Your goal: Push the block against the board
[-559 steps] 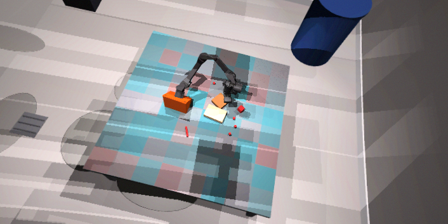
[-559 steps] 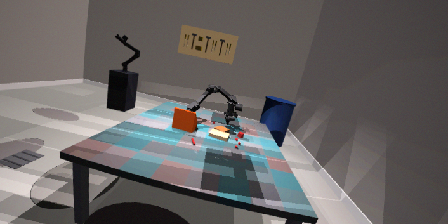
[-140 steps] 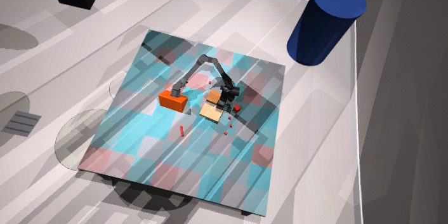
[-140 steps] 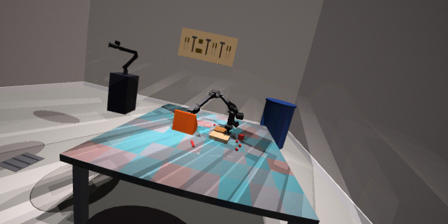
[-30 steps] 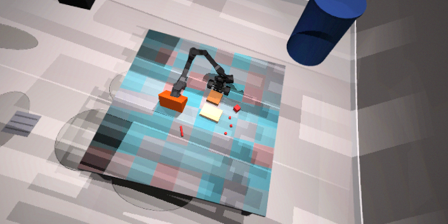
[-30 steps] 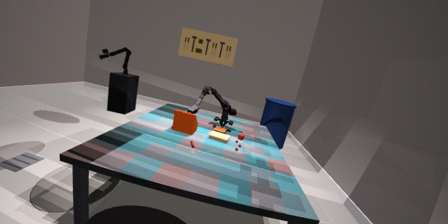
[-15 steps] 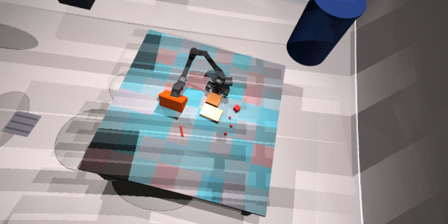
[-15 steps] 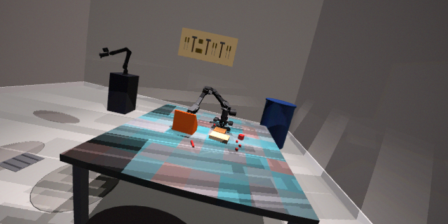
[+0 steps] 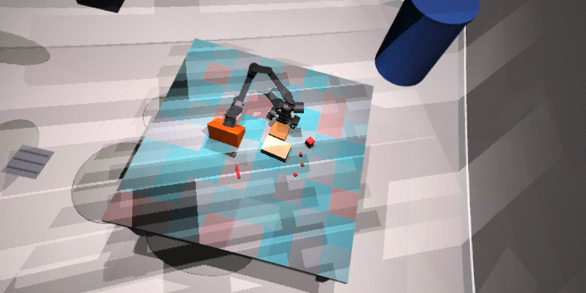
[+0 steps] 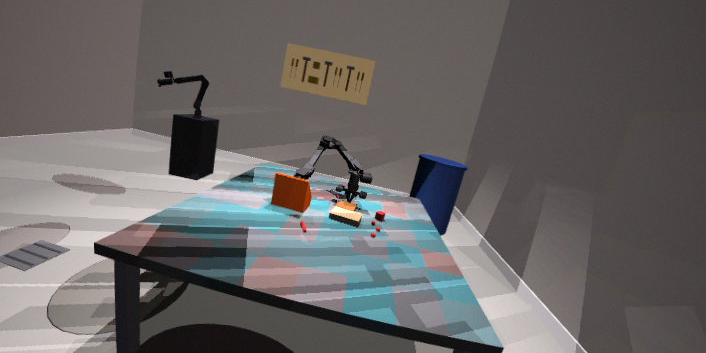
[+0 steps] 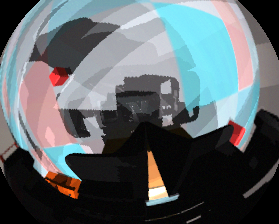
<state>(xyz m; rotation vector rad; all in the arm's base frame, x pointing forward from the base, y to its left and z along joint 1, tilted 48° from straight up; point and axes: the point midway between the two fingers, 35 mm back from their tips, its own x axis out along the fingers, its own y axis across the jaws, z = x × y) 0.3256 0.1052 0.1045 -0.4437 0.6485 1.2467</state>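
The orange-tan square block point(image 9: 279, 130) point(image 10: 346, 205) point(image 11: 154, 170) lies flat behind the thicker cream board point(image 9: 276, 146) point(image 10: 345, 213) point(image 11: 157, 192). Their facing sides are very close in the top view; I cannot tell whether they touch along a whole side. Their left corners look nearly in line there. My gripper point(image 9: 285, 124) point(image 10: 351, 200) point(image 11: 144, 125) is shut and empty, pointing down at the block's far side, away from the board. The fingers cover part of that side, and contact with it cannot be made out. In the wrist view, block and board show through a narrow wedge between the fingers.
A red cube point(image 9: 310, 142) point(image 10: 380, 216) sits right of the block and board, with small red pieces nearer the front. A red stick point(image 9: 237, 171) point(image 10: 303, 226) lies front left. The large orange body point(image 9: 224, 134) point(image 10: 291, 193) at the arm's base stands left.
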